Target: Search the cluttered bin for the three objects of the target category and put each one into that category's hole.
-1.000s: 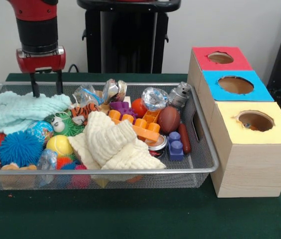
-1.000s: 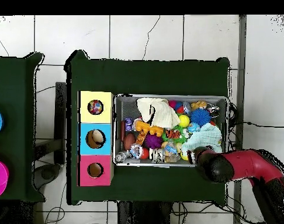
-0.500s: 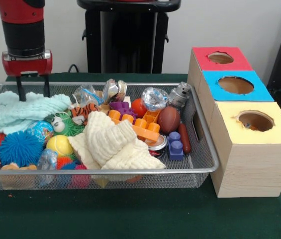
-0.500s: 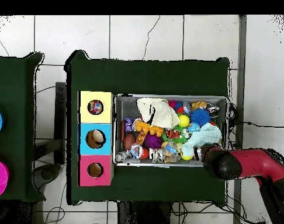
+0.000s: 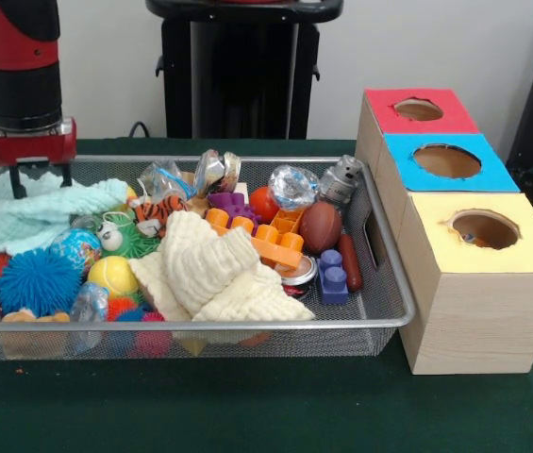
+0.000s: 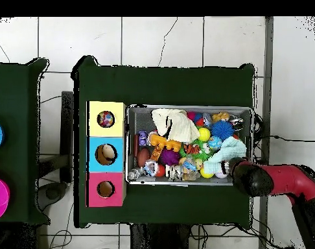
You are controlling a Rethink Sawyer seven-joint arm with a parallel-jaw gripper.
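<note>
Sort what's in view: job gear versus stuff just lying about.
Job: gripper; wire bin; red box, blue box and yellow box, each with a hole.

Lying about, target category unknown: mint cloth, cream cloth, orange block, spiky blue ball, football.

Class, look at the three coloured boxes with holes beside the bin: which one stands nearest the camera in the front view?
The yellow-topped box. The blue-topped box stands behind it, and the red-topped box is farthest back.
</note>
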